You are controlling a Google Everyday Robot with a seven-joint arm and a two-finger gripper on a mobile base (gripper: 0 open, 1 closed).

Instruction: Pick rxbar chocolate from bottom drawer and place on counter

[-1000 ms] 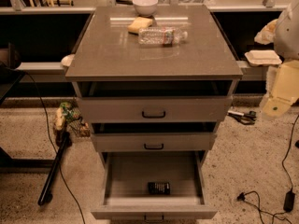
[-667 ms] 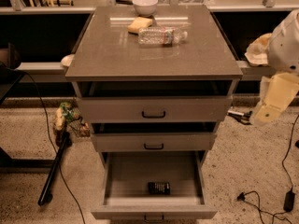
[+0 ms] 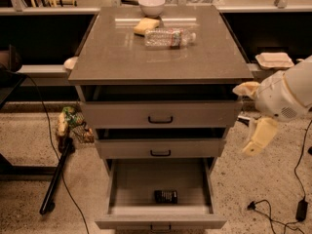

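The rxbar chocolate (image 3: 165, 196), a small black bar, lies flat near the front of the open bottom drawer (image 3: 161, 213). The counter (image 3: 122, 52) is the grey-brown slab on top of the drawer unit. My gripper (image 3: 257, 138) hangs from the white arm at the right of the cabinet, about level with the counter, well above and to the right of the bar. It holds nothing that I can see.
On the counter lie a clear plastic bottle (image 3: 168, 37), a yellow sponge-like block (image 3: 146, 26) and a white bowl (image 3: 151, 5). Two upper drawers (image 3: 161, 116) stand slightly open. Cables (image 3: 273, 213) lie on the floor at right; a black pole (image 3: 56, 179) leans at left.
My arm and gripper have moved left and down, closer to the right side of the cabinet. The bar and the drawers have not moved.
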